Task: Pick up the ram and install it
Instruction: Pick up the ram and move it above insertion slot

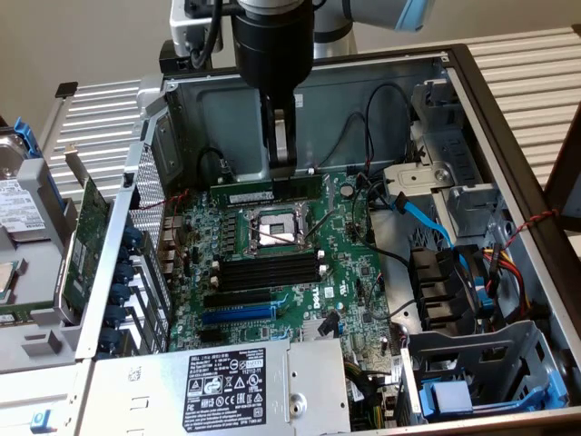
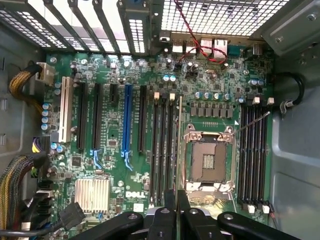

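An open computer case (image 1: 227, 113) holds a green motherboard (image 1: 359, 272). The gripper (image 1: 282, 168) is pinched nearly closed on the ram (image 1: 247, 193), a long, thin green stick with a pale label, just beside the CPU socket (image 1: 275, 229).

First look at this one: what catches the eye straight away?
The gripper hangs in the open computer case, shut on the ram, which it holds level above the green motherboard. Right beside the ram sits the bare metal CPU socket, with a bank of black memory slots on the socket's other side.
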